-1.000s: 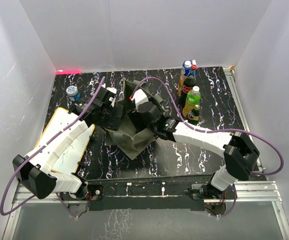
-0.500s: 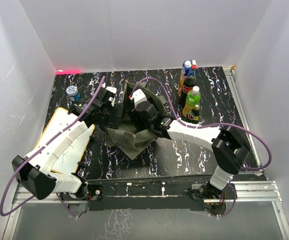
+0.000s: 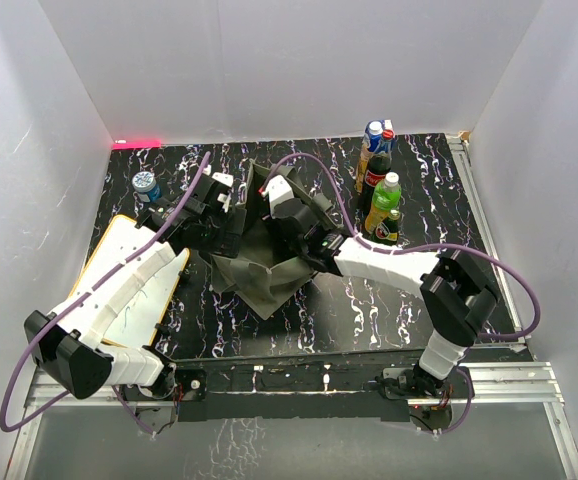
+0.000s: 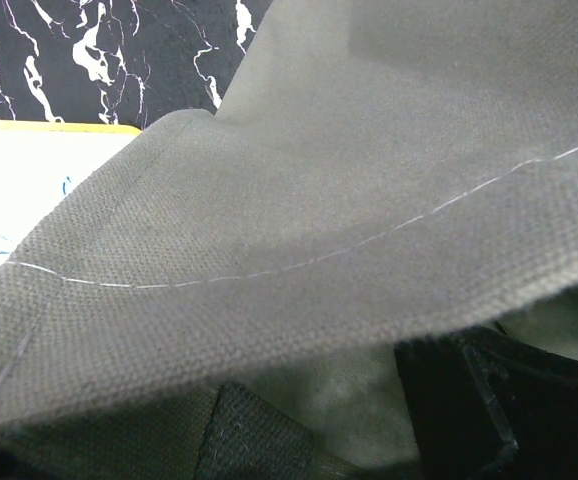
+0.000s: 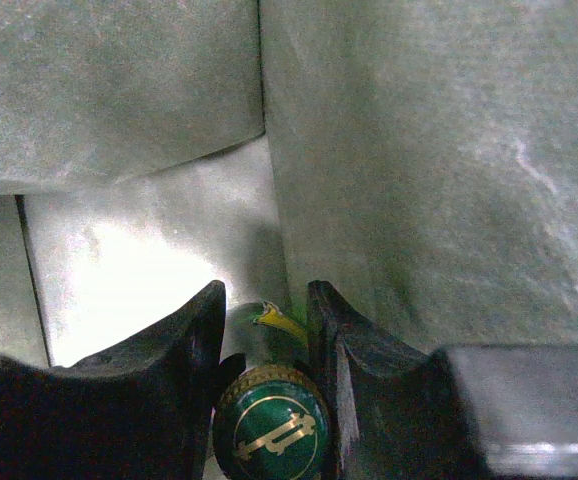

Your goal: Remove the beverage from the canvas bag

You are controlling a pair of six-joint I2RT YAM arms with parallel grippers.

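Observation:
The canvas bag (image 3: 259, 275) stands open in the middle of the black marbled table, its mouth facing up. My right gripper (image 3: 287, 212) reaches into that mouth. In the right wrist view, inside the grey fabric walls (image 5: 419, 150), my right gripper (image 5: 266, 300) is shut on the neck of the beverage (image 5: 272, 425), a green bottle with a green and gold cap. My left gripper (image 3: 231, 212) sits at the bag's left rim, open. The left wrist view is filled by the bag's hemmed edge (image 4: 299, 180), with one dark finger (image 4: 504, 400) below it.
Several bottles stand at the back right, among them a cola bottle (image 3: 374, 175) and a bright green one (image 3: 384, 200). A blue-capped jar (image 3: 146, 185) stands at the back left. A white board with a yellow edge (image 3: 134, 280) lies on the left. White walls enclose the table.
My right arm has pushed further into the bag, and its jaws have closed from wide apart onto the bottle's neck. The left arm has stayed put.

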